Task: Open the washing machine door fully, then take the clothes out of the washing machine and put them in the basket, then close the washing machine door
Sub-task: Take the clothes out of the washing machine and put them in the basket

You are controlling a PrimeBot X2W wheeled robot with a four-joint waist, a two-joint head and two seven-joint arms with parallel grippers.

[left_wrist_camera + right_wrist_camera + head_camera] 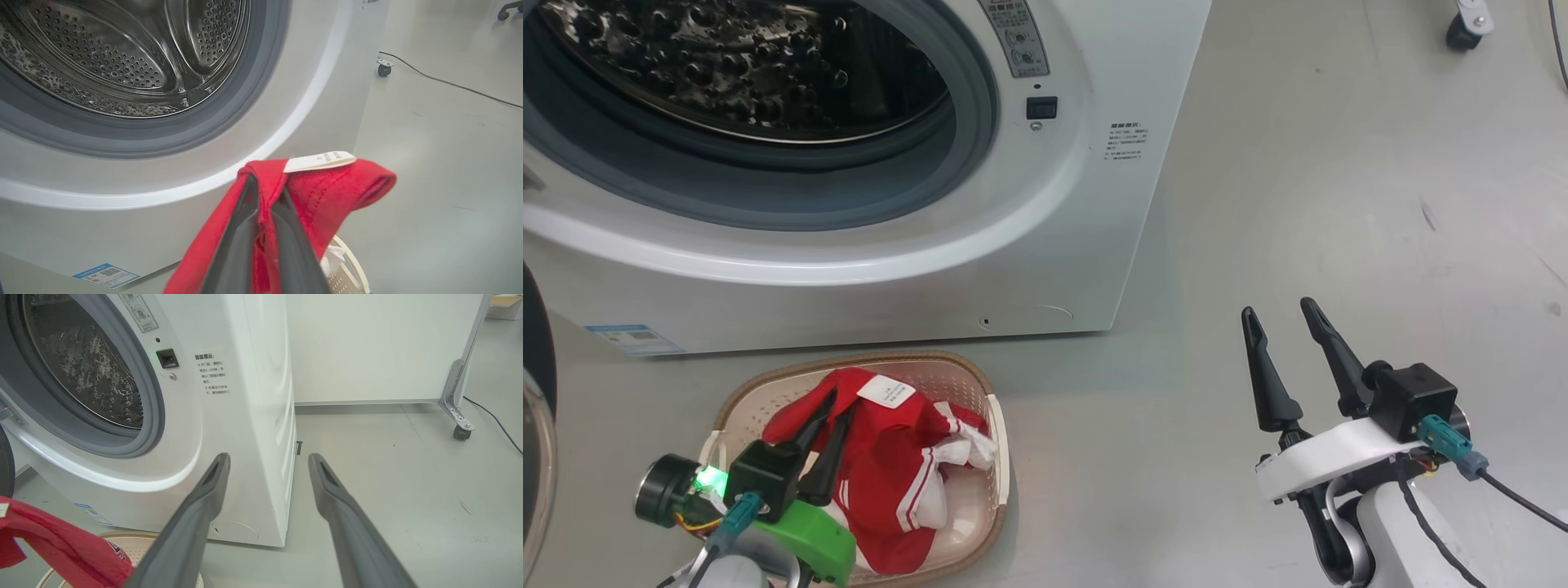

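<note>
Over the basket (915, 357) in front of the washing machine (1054, 269), the left gripper (840, 406) was clamped on the red clothes (890, 474), which draped down into it, so letting go looked like the step in hand. What showed of the drum (122, 61) looked empty and the washing machine door (533, 343) stood open at the left, so only the release and closing the door seemed left. The right gripper (1278, 310) hung wide and empty above the floor (1339, 204).

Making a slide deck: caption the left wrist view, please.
Left gripper shut on a red garment with a white tag, before the steel drum of the washing machine.
</note>
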